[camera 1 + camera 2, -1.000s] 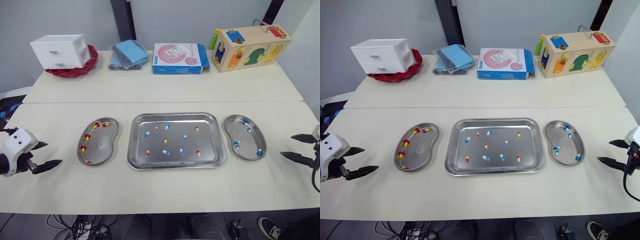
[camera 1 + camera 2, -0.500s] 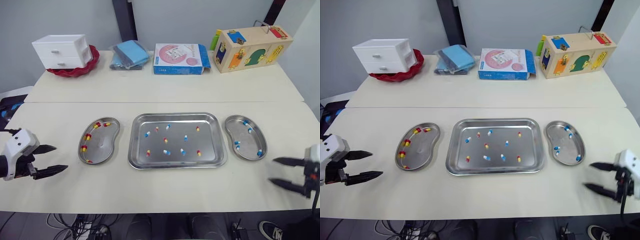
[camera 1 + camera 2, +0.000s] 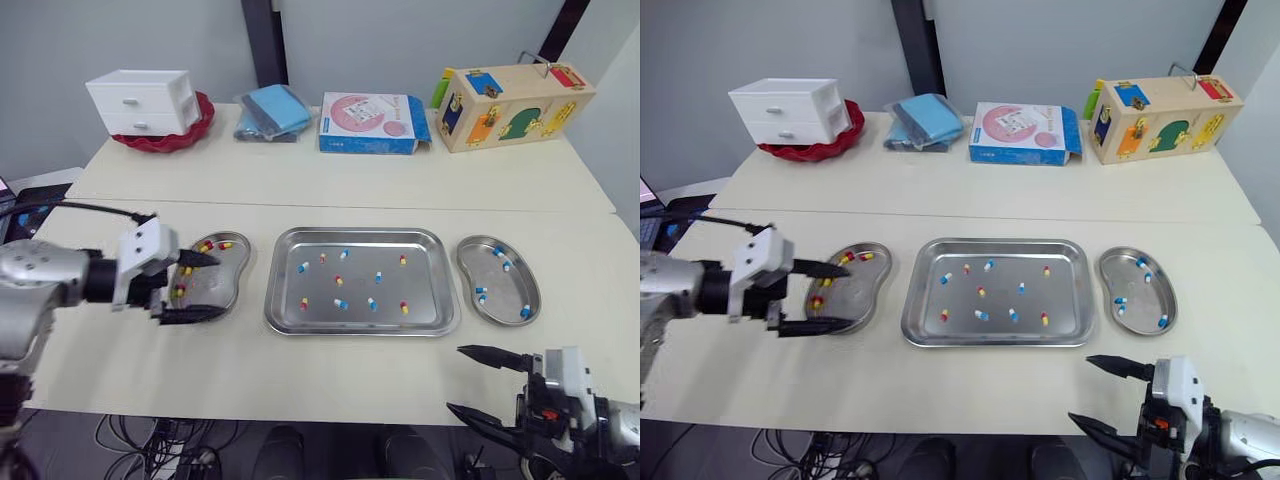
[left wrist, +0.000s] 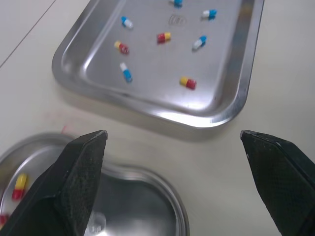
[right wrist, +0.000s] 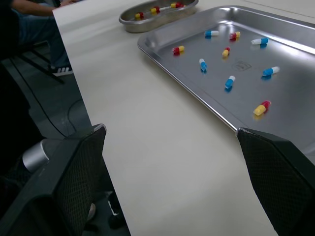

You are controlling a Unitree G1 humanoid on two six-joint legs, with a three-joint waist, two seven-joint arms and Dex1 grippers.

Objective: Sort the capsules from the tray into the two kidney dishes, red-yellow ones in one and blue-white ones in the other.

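A steel tray (image 3: 430, 290) lies mid-table with several loose capsules, red-yellow ones (image 3: 304, 303) and blue-white ones (image 3: 340, 304). To its left, a kidney dish (image 3: 232, 290) holds red-yellow capsules (image 3: 224, 244). The dish to its right (image 3: 505, 290) holds blue-white capsules (image 3: 480, 292). My left gripper (image 3: 220, 287) hovers open over the left dish, empty, pointing toward the tray; the left wrist view shows the dish rim (image 4: 147, 177) and tray corner (image 4: 231, 98) beyond it. My right gripper (image 3: 455, 378) is open and empty at the table's front edge, below the tray's right corner.
Along the back stand a white drawer box (image 3: 150, 102) in a red bowl (image 3: 190, 135), a blue pack (image 3: 275, 110), a pink-blue carton (image 3: 370, 120) and a wooden toy box (image 3: 515, 105). A seated person (image 5: 29, 19) appears beyond the table in the right wrist view.
The camera has shifted. My left gripper moved right from the table's left end to over the left dish. My right gripper pulled back and left toward the front edge. Both stayed open.
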